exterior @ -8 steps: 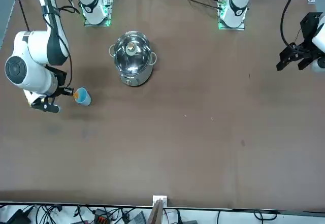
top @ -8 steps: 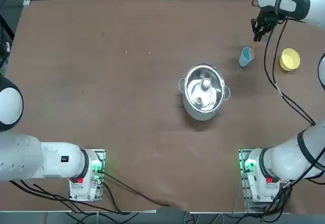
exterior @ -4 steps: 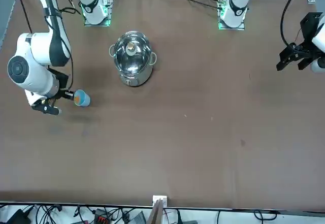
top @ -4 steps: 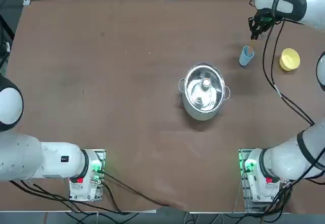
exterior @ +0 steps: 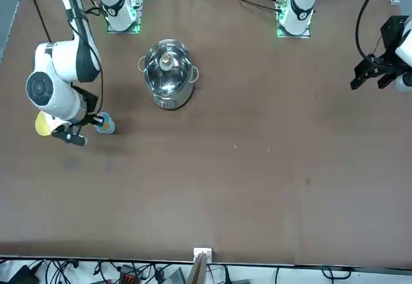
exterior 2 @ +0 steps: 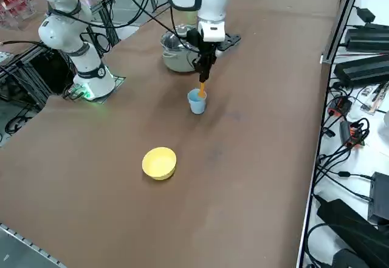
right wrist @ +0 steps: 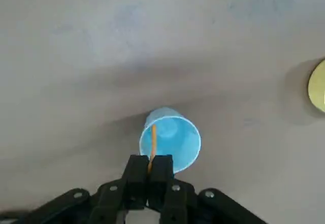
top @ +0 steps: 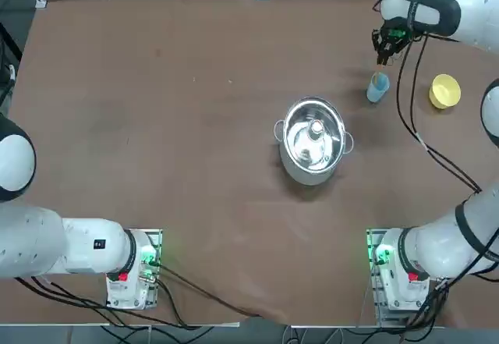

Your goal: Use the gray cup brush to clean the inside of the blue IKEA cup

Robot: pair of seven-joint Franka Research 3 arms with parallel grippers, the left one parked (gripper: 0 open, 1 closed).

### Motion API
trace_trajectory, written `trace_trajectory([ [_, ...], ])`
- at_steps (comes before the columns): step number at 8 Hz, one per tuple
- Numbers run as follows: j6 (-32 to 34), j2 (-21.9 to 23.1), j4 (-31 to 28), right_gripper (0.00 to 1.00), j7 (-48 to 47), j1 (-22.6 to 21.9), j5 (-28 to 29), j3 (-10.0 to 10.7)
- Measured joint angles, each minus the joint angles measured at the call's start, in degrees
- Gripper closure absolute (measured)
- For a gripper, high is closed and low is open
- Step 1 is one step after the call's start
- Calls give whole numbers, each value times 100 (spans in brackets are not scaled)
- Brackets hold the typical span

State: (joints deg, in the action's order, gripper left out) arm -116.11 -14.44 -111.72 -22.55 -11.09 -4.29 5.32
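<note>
Brush: the slim orange-tan brush hangs straight down from my fingers, its lower end inside the mouth of the cup.
Cup: the small light-blue cup stands upright on the brown table, toward my right side, directly under my hand.
Right gripper: my right gripper hovers just above the cup's rim, pointing down, its two fingers pinched together on the top of the brush.
Same hand, seen from the side: the right gripper with the brush reaching down into the cup.
Yellow bowl: a yellow bowl sits near the blue cup, on the side nearer the table's right edge, apart from it.
Pot: a steel pot with two handles stands near the middle of the table, well apart from the cup.
</note>
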Motion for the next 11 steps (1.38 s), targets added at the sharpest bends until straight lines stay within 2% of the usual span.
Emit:
trace_trajectory([
  [4, 498, 95, 5, 96, -19, 23, -33, 85],
  [7, 503, 103, 15, 96, -25, 173, -312, 124],
  [11, 439, 40, 201, 96, -102, 194, -356, 107],
])
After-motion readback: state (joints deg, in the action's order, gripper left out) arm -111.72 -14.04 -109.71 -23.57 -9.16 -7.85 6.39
